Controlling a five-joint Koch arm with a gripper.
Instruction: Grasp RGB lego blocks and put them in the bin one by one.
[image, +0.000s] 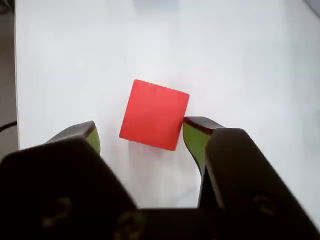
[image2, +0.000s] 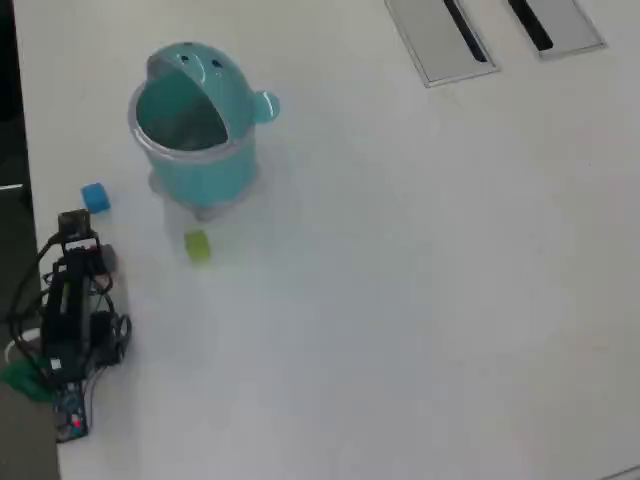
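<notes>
In the wrist view a red lego block (image: 154, 115) lies on the white table, between the tips of my gripper (image: 144, 131). The gripper is open: the right finger (image: 196, 137) is at the block's right corner and the left finger (image: 89, 134) stands apart from it. In the overhead view the gripper (image2: 74, 226) is at the table's left side and hides the red block. A blue block (image2: 95, 197) lies just beyond it, and a yellow-green block (image2: 197, 245) to its right. The teal bin (image2: 195, 150) stands behind both.
Two flat grey panels (image2: 440, 40) (image2: 555, 25) lie at the table's far right in the overhead view. The table's left edge (image: 16, 100) runs close beside the gripper. The arm's base and cables (image2: 65, 350) sit at the left edge.
</notes>
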